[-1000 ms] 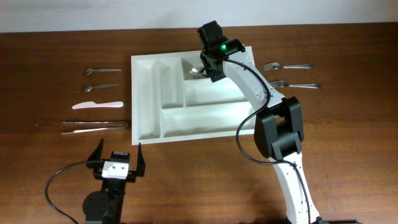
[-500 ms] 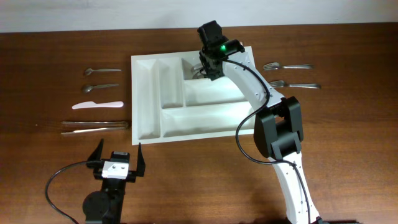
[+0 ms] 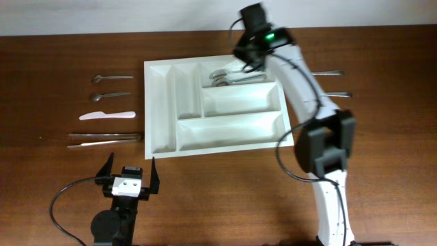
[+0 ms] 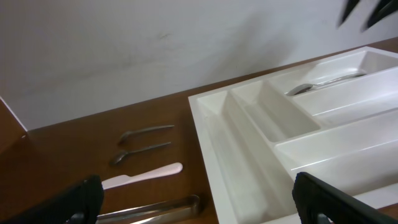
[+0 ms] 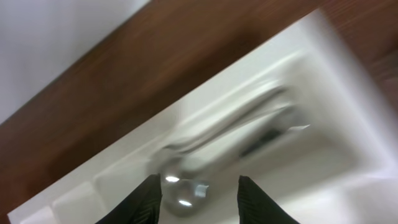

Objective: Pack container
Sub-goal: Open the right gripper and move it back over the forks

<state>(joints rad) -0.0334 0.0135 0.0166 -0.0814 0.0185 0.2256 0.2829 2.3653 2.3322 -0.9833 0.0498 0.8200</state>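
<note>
Spoons lie in the container's top compartment. The right pincer hovers above them, fingers apart and empty. The left pincer gapes wide at lower left.

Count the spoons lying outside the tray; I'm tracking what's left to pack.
2, both left of the container: a far spoon and a near spoon. The right arm may hide others.

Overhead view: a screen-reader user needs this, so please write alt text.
A white cutlery tray holds metal cutlery in its far crosswise compartment, with the open right gripper above it. Two spoons, a white knife and tongs lie left of the tray; the left gripper sits open at the near edge.
</note>
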